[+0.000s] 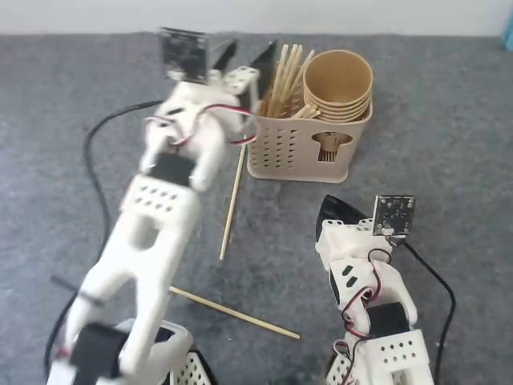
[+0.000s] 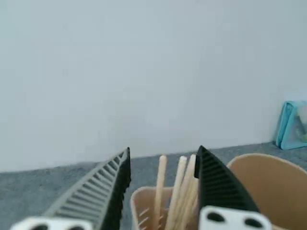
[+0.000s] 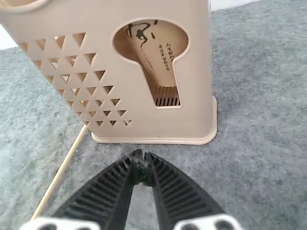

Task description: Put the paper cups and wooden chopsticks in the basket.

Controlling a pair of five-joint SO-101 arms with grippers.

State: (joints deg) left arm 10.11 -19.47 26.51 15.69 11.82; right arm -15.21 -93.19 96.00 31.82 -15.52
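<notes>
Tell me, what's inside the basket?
A stack of paper cups and several wooden chopsticks stand inside the basket. Its walls cover most of their lower parts.

— Where does the basket (image 1: 282, 154) stand?
— Toward the far side of the table (image 1: 449, 160). The paper cups (image 1: 340, 80) sit stacked in its right compartment, the chopsticks (image 1: 284, 72) upright in its left.
— And outside it?
— A loose chopstick (image 1: 232, 204) lies along its left side, one end at its base. A second chopstick (image 1: 232, 313) lies nearer the front, between the arms. The right gripper (image 1: 329, 210) is just before the basket, the left gripper (image 1: 255, 48) up at its far left corner.
</notes>
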